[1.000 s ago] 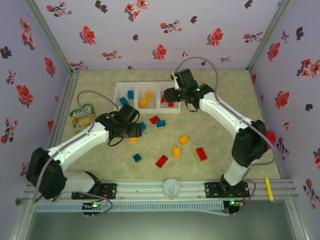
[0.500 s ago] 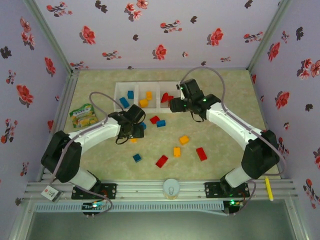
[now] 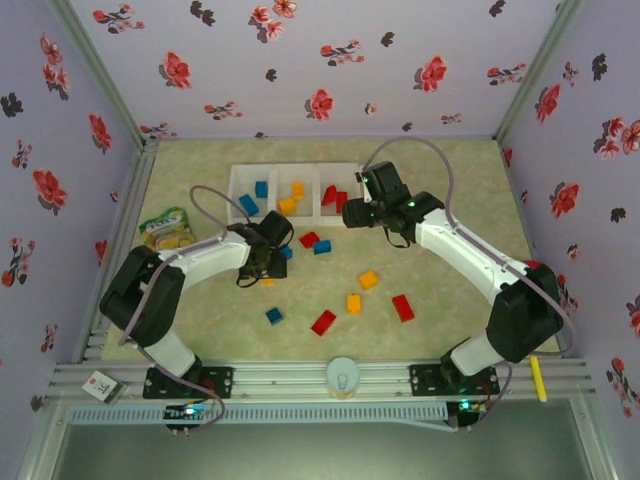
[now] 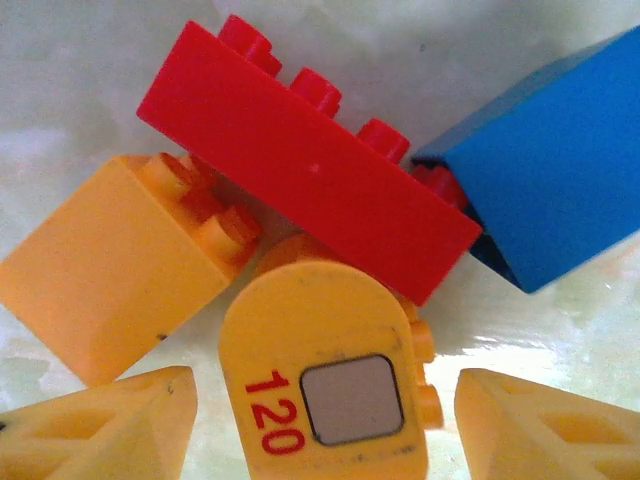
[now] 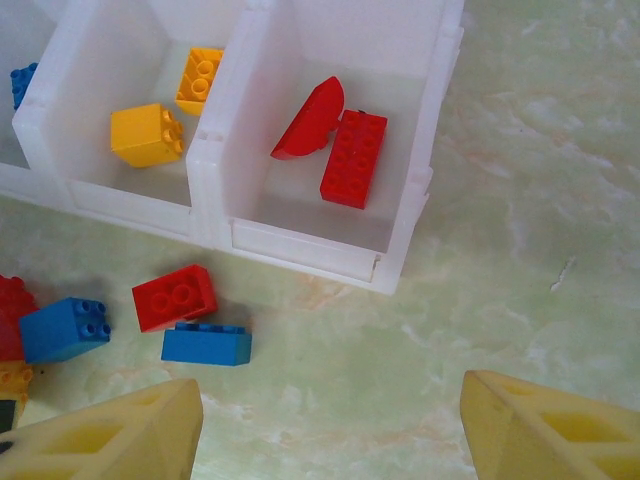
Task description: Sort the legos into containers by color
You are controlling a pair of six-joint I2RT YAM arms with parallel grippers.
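Looking down from the top camera, we see the white tray (image 3: 275, 200) out at 12 o'clock on the table (image 3: 440, 190), with three compartments in a row. There are blue legos (image 3: 248, 205) at its 9 o'clock end, yellow legos (image 3: 288, 205) in the middle and red legos (image 3: 331, 193) at its 3 o'clock end. Loose legos (image 3: 353, 303) are scattered on the tray's 6 o'clock side, and a green snack packet (image 3: 165, 230) lies off at 9 o'clock.

Left gripper (image 4: 325, 395) is down low on a tight little cluster. Its jaws are apart, one either side of a rounded yellow piece (image 4: 320, 320) with a red "120" on it. We can see a slim gap on both sides, so nothing's clamped. From that piece, a yellow-orange brick (image 4: 105, 275) sits at 10 o'clock, a long red brick (image 4: 300, 170) at 12 and a blue brick (image 4: 560, 170) at 2, all packed close.

Right gripper (image 5: 330, 395) hangs over bare table just on the 6 o'clock side of the red compartment (image 5: 300, 252), jaws wide apart with nothing between them. That compartment holds a curved red piece (image 5: 310, 120) touching a red eight-stud brick (image 5: 353, 158). Outside the tray, toward 8 o'clock in the wrist view, a small red brick (image 5: 175, 297) sits just beside a flat blue brick (image 5: 207, 345).
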